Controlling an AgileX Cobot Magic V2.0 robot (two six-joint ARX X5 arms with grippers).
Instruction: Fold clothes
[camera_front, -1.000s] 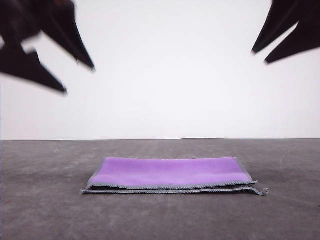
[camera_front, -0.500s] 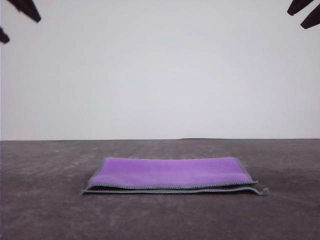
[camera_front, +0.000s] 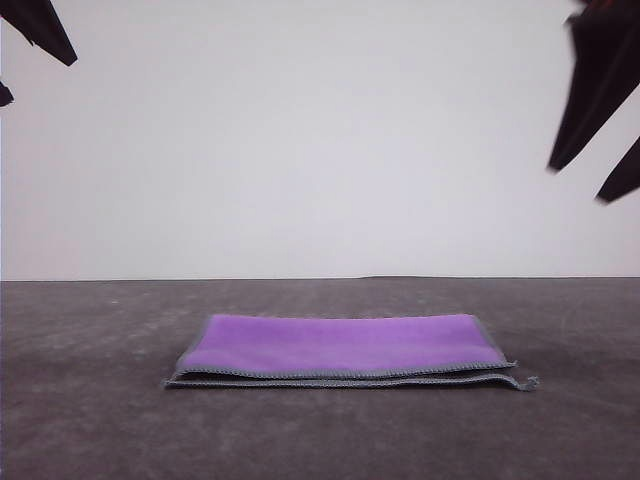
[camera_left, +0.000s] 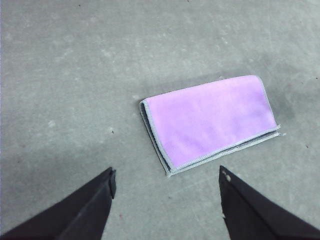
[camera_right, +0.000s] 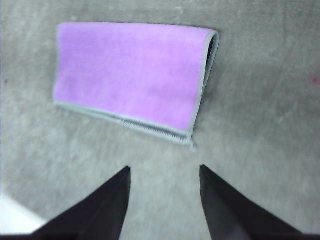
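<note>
Both matte black, wedge-shaped pincers hang spread and empty above the counter: the left pincer and the right pincer. Below them the soft cloth lies folded flat in a rectangle, purple face up, with light-grey stitched edging. The wrist views show its layered open edges on the speckled grey counter; the front view shows it mid-counter.

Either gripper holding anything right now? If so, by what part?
Nothing is held. Left gripper and right gripper are both open, above the table; the folded cloth lies flat, untouched.
</note>
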